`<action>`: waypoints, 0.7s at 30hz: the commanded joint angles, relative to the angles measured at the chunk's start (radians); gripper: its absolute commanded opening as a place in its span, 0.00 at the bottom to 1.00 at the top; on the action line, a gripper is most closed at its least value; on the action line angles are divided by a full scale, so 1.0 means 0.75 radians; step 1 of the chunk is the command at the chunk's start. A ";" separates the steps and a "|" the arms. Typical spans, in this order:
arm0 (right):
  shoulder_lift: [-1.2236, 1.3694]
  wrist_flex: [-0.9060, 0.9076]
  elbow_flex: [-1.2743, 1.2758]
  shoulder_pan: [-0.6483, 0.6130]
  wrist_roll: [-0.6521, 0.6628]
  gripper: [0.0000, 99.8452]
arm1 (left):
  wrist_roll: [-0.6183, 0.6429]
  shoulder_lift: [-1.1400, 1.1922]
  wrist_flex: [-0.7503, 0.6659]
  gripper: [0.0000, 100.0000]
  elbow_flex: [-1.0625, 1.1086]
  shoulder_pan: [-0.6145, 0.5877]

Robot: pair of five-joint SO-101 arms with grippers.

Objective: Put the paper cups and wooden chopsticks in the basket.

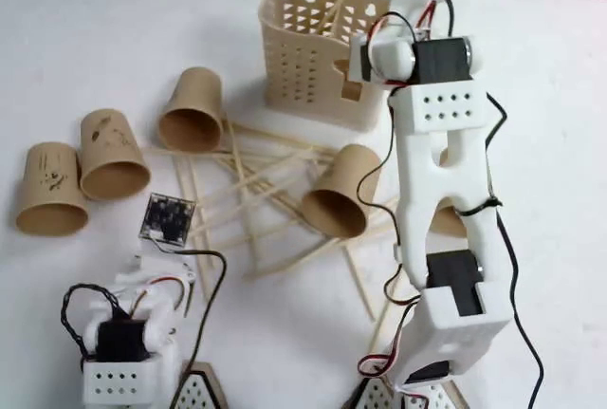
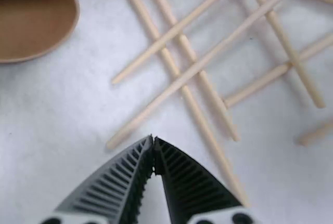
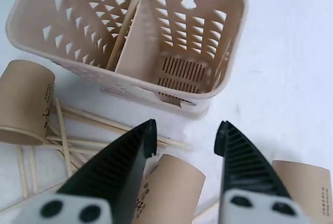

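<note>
The perforated cream basket (image 1: 308,48) (image 3: 130,42) stands at the back with one wooden chopstick (image 3: 126,24) leaning inside it. My right gripper (image 3: 186,133) hovers open in front of the basket, over a paper cup (image 3: 171,190) (image 1: 339,203) lying on its side. Another cup (image 3: 307,187) lies beside that one, and a third (image 3: 23,102) (image 1: 193,110) lies near the basket. Loose chopsticks (image 1: 251,191) (image 2: 182,73) criss-cross the middle of the table. My left gripper (image 2: 153,142) is shut and empty, just short of the chopstick ends, with a cup's mouth (image 2: 31,18) off to one side.
Two more paper cups (image 1: 49,189) (image 1: 112,155) lie side by side at the table's left. The right arm (image 1: 441,162) stretches from the front edge to the basket and covers part of a cup. The left arm (image 1: 123,333) sits low at the front left.
</note>
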 commanded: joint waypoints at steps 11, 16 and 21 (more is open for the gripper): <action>0.054 -0.028 -0.135 -0.128 0.759 0.19 | -0.006 -0.005 0.006 0.02 -0.006 -0.001; 0.238 -0.028 -0.241 -0.128 0.847 0.19 | -0.006 -0.005 0.006 0.02 -0.006 -0.001; 0.404 -0.026 -0.419 -0.130 0.851 0.19 | -0.006 -0.005 0.006 0.02 -0.006 -0.003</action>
